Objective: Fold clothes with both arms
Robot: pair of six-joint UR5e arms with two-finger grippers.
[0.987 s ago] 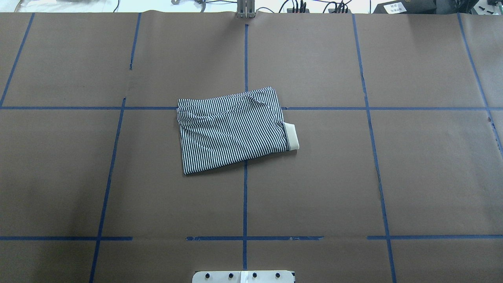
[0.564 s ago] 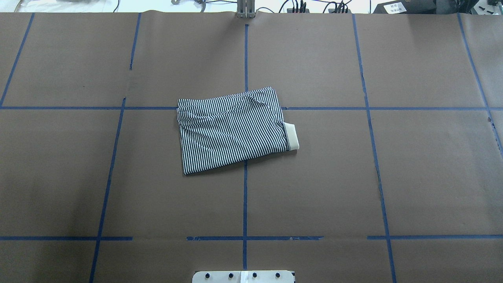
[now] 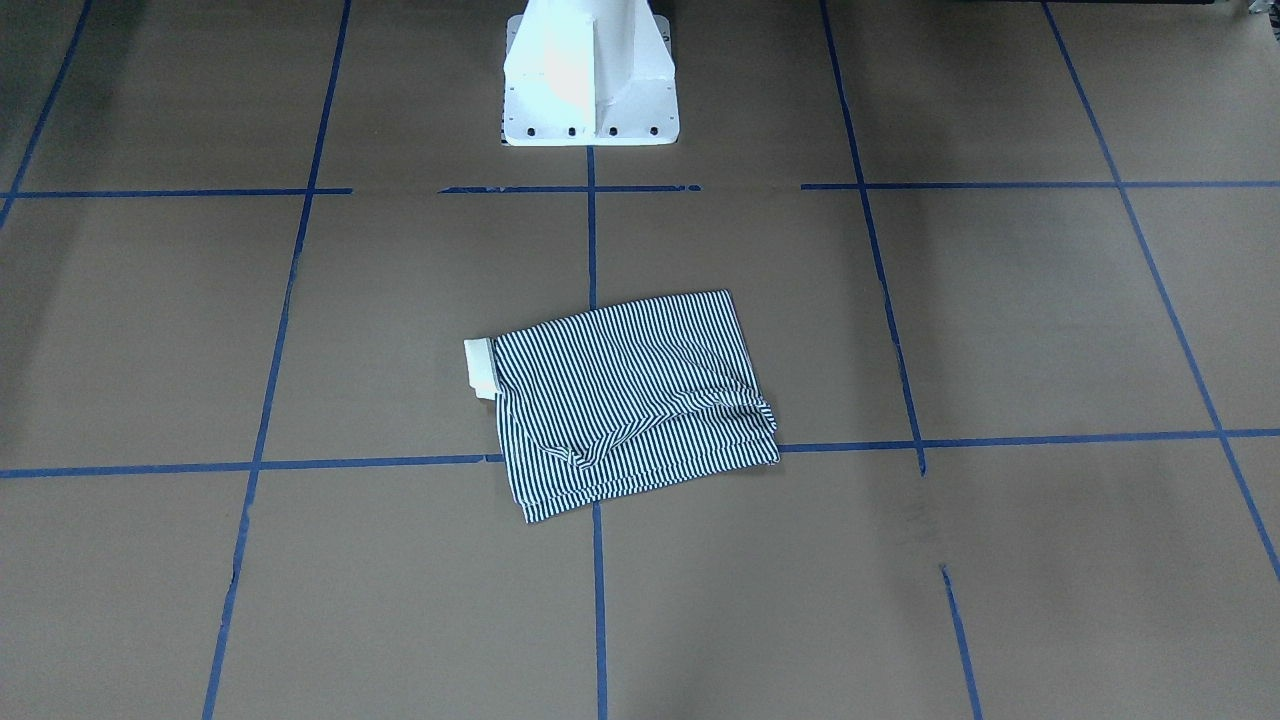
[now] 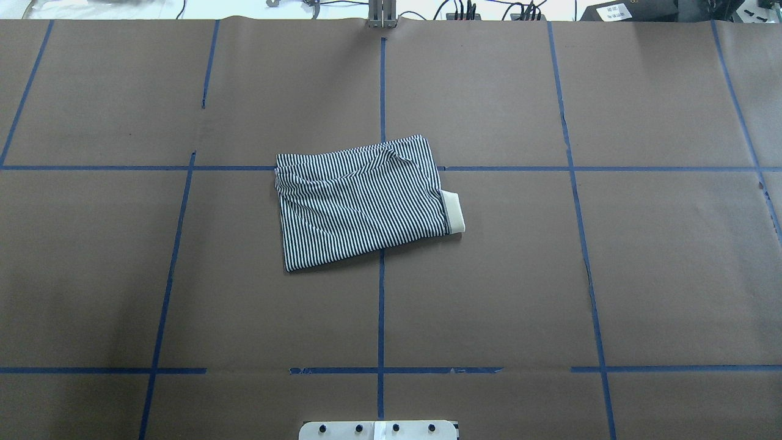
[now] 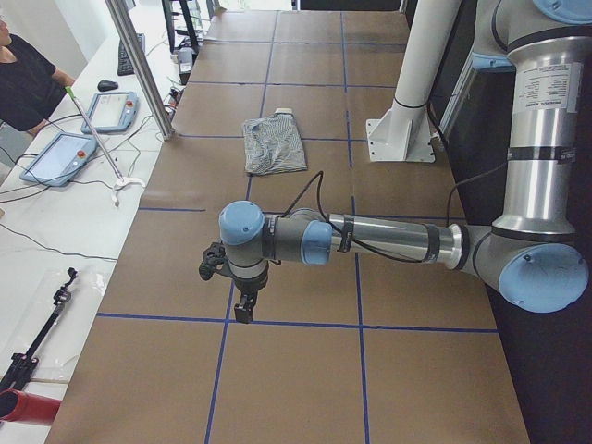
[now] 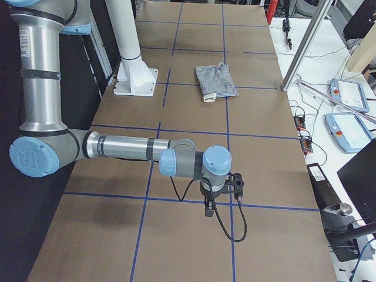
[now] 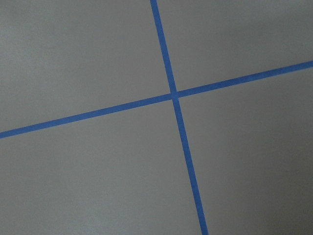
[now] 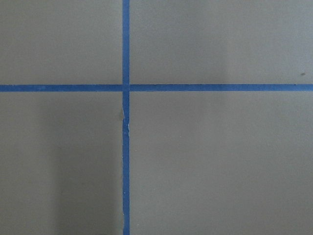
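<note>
The clothes are one navy-and-white striped shirt, folded into a compact rectangle near the table's middle. Its cream collar sticks out at one side. The shirt also shows in the front-facing view and in both side views. My left gripper hangs above bare table far from the shirt, and I cannot tell whether it is open or shut. My right gripper hangs likewise at the opposite end, state also unclear. Both wrist views show only brown table and blue tape lines.
The white pedestal base stands at the robot's edge of the table. Blue tape lines grid the brown surface. A person, control tablets and a metal post are along the far side bench.
</note>
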